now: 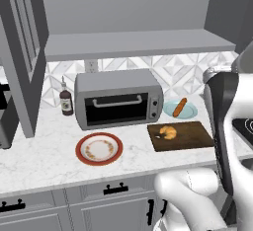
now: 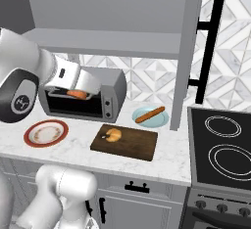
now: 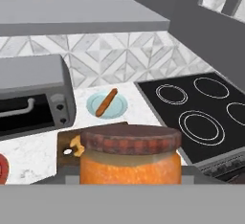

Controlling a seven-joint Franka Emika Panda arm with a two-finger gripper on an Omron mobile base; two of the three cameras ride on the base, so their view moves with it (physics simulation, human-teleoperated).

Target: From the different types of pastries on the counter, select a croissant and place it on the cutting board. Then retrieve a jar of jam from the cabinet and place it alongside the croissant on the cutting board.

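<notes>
My gripper [image 2: 83, 92] is shut on the jar of jam [image 3: 130, 163], an orange jar with a brownish lid. It hangs in the air in front of the toaster oven, to the left of the cutting board [image 2: 137, 146], and looks small in the right base view [image 2: 74, 94]. The golden croissant [image 1: 168, 133] lies on the left part of the dark wooden cutting board [image 1: 192, 137]. In the hand view the croissant [image 3: 76, 146] peeks out behind the jar. The stick-shaped pastry [image 2: 150, 114] rests on a light blue plate behind the board. The cabinet shelf [image 1: 138, 45] above is bare.
A silver toaster oven [image 1: 118, 99] stands at the back of the counter [image 1: 44, 156]. A red-rimmed plate [image 1: 99, 149] lies in front of it and a dark bottle [image 1: 65, 101] to its left. A black stove [image 2: 220, 145] lies right of the board. A cabinet door [image 2: 188, 52] hangs open.
</notes>
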